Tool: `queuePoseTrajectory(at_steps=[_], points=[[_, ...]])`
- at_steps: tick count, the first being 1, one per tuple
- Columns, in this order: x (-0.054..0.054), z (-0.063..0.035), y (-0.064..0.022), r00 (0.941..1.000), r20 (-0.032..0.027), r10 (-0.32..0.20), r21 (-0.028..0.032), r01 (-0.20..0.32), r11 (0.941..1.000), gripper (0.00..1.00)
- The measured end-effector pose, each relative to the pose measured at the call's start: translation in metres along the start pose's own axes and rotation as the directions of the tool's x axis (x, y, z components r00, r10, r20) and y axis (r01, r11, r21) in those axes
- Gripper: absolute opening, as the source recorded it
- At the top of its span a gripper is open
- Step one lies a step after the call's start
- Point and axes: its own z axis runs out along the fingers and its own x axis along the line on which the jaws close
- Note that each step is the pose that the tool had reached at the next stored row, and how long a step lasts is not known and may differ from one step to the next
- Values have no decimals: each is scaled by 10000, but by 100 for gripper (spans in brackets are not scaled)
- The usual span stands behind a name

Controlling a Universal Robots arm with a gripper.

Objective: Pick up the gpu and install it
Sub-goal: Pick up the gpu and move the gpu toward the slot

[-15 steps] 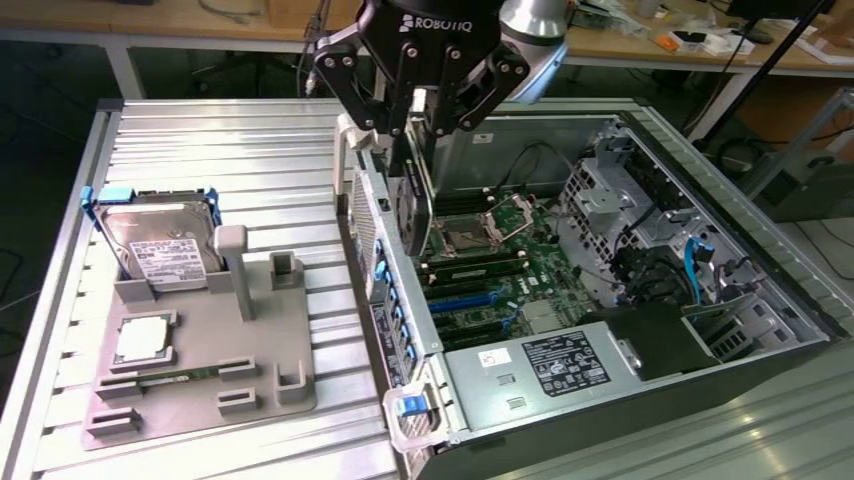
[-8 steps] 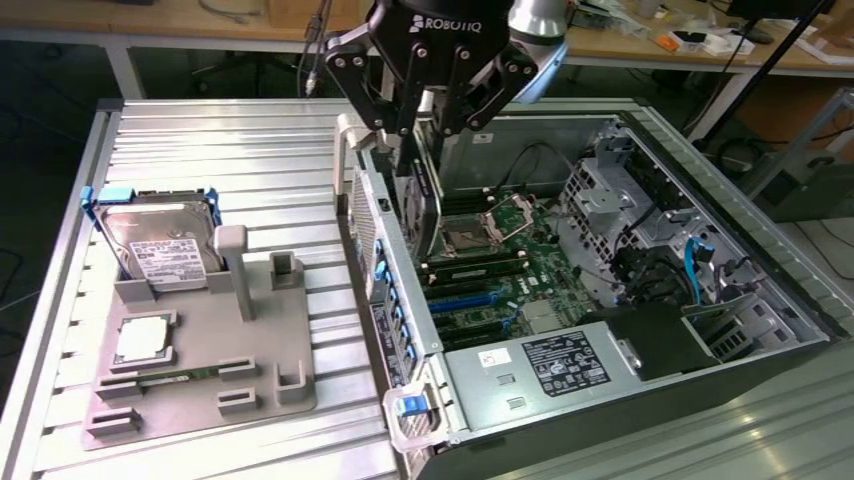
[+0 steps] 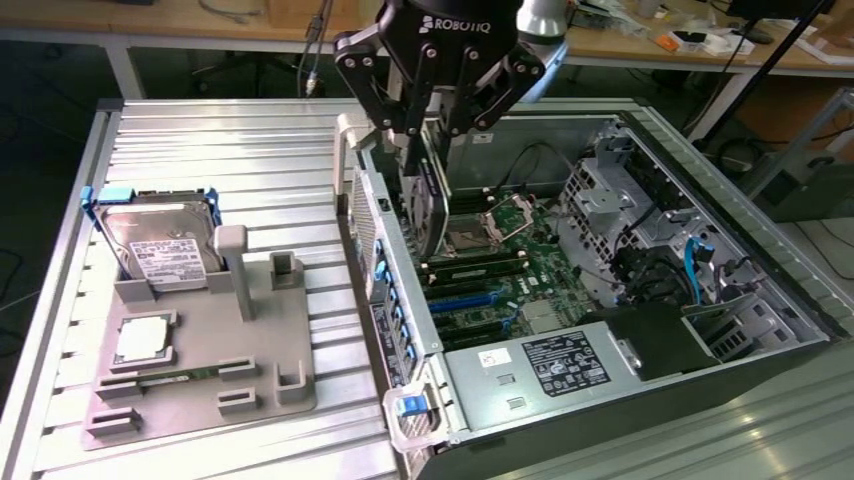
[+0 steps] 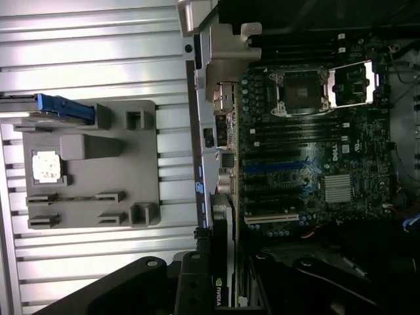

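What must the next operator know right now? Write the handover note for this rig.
Hand: shut on the gpu, holding it on edge.
Where: the gpu is inside the open computer case, close to its rear wall, over the motherboard.
Done: the gpu is picked up. The gray fixture on the exterior view's left holds the hard drive.
Left: the install is not shown complete. Whether the card's edge touches a slot cannot be told.

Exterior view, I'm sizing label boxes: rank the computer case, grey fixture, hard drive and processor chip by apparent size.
1. computer case
2. grey fixture
3. hard drive, partly hidden by the fixture
4. processor chip
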Motion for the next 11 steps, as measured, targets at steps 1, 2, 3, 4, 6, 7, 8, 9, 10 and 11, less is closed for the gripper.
queuePoseTrajectory(at_steps=[1,2,3,4,6,7,8,9,10,11], points=[[-8,0,1,10000,0,1,0,-1,10000,27],[-16,0,1,10000,0,0,0,0,10000,27],[-25,1,2,10000,0,-1,0,1,10000,27],[-35,1,3,10000,1,0,-1,0,10000,27],[-58,1,4,10000,0,-1,0,1,10000,27],[-67,2,5,10000,0,0,-1,0,10000,27],[-77,2,6,10000,1,0,-1,0,10000,27],[-92,2,7,10000,0,-1,0,1,10000,27],[-112,3,8,10000,0,-1,0,1,10000,27],[-129,3,9,10000,0,0,0,0,10000,27]])
